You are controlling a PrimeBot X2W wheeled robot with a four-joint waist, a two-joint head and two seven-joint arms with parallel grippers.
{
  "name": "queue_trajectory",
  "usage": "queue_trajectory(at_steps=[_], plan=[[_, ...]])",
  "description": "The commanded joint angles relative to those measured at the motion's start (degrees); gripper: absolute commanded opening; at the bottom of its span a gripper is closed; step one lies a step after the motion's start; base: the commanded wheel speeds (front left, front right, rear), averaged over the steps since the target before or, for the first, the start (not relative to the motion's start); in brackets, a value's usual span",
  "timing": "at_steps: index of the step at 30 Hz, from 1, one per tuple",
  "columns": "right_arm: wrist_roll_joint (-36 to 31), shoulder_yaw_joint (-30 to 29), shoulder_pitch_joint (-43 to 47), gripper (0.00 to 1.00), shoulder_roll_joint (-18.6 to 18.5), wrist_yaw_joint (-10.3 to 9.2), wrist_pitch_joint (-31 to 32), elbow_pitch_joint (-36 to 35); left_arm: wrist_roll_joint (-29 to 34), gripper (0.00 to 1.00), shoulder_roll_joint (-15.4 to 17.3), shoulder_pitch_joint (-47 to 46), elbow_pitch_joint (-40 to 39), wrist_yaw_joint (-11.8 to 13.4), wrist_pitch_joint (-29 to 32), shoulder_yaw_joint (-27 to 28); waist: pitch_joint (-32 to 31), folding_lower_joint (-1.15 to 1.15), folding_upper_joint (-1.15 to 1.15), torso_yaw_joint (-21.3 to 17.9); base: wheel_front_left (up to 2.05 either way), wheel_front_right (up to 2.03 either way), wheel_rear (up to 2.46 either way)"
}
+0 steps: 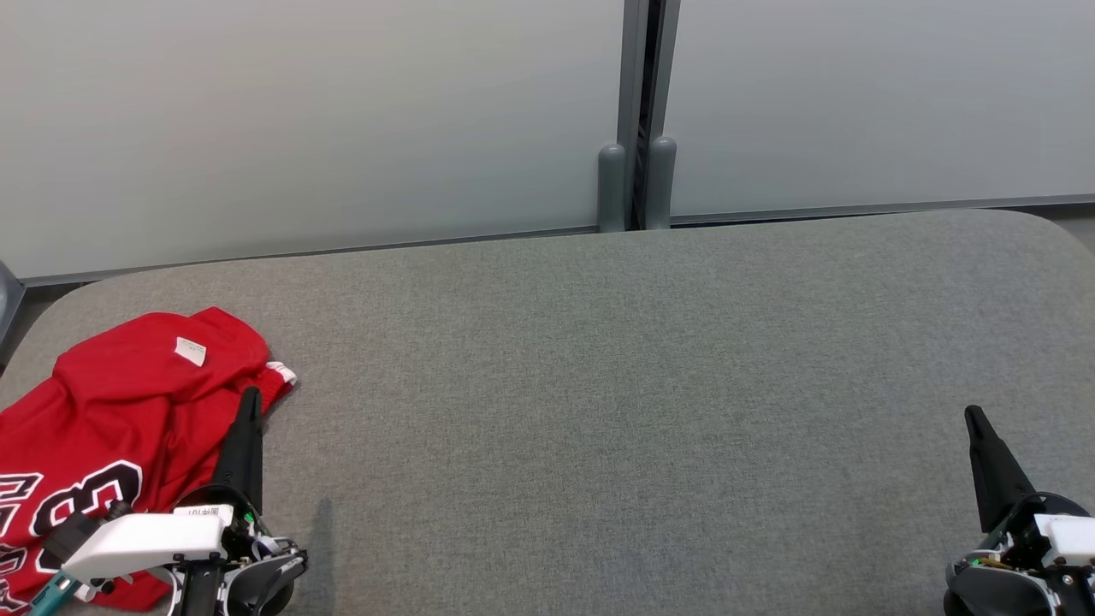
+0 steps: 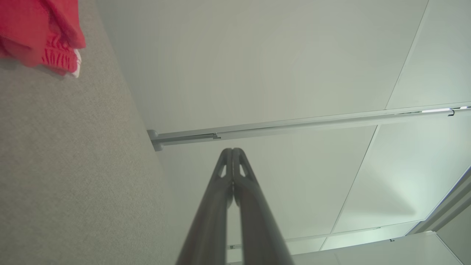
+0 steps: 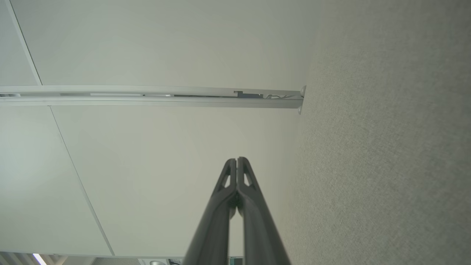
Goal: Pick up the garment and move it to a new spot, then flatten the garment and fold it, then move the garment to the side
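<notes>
garment lies bunched at the near left corner of the tabletop, running off the left and near edges of the head view. the tabletop is a grey, felt-like surface with rounded far corners, stretching plain from the garment's right edge across to the right tool at the near right. behind its far edge stand two pale frosted wall panels, split by a dark grey post with two rounded grey caps at its foot. the left tool rises at the near left, its dark fingers pressed together into one point and holding nothing. in the head view it crosses the garment's right edge, and i cannot tell whether it touches the cloth. in the left wrist view the left tool points at the wall, tips meeting, with the garment off to one side on the tabletop. the right tool is likewise closed tip to tip and carries nothing, with tabletop beside it.

the garment is bright red, crumpled in soft folds with one part doubled over the rest. a small white label shows on the far fold. large black lettering outlined in white runs across the near part, cut off by the view's edge. a ribbed red trim with a white edge pokes out at its right, and that trim also shows in the left wrist view.
</notes>
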Motion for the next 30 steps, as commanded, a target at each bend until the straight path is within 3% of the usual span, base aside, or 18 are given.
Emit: queue_trajectory(at_steps=[1,30], plan=[[-0.2,-0.2,-0.4,0.0,-0.2,0.36,0.0,0.0,0.3,0.0,0.2,-1.0,0.0,-0.3,0.0,0.2,0.0,0.0,0.0,0.0,0.0,0.0,0.0],[-0.2,-0.2,-0.4,0.0,-0.2,0.36,0.0,0.0,0.3,0.0,0.2,-1.0,0.0,-0.3,0.0,0.2,0.0,0.0,0.0,0.0,0.0,0.0,0.0]])
